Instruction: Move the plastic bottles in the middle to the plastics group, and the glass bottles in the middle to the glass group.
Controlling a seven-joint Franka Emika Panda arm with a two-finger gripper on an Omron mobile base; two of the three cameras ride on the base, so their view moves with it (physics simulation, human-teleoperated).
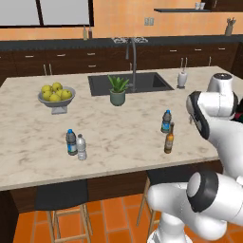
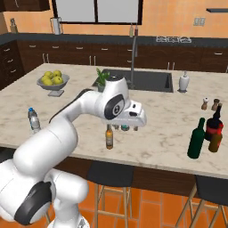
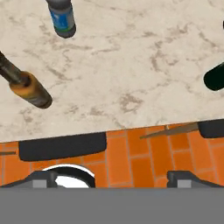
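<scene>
The clear blue-capped water bottle [image 1: 166, 121] stands mid-counter, with the slim amber bottle [image 1: 169, 140] just in front of it near the front edge. Far left stands the plastics group: a darker blue-capped bottle [image 1: 71, 142] and a clear grey-capped one [image 1: 81, 147]. At the right, the dark green bottle [image 2: 196, 139] stands beside the near-black, red-banded bottle [image 2: 215, 126] of the glass group. My gripper [image 2: 126, 128] hangs open and empty over the counter's front edge, right of the amber bottle [image 2: 109, 137]. The hand view shows the water bottle [image 3: 61, 18], the amber bottle [image 3: 27, 86] and the green bottle [image 3: 214, 77].
A bowl of apples [image 1: 56, 94], a potted plant [image 1: 117, 90], and the sink [image 1: 129, 83] with its faucet lie further back. A white dispenser [image 2: 183, 82] and two shakers [image 2: 205, 103] stand at the right. Stools [image 1: 61, 195] sit under the counter's front edge.
</scene>
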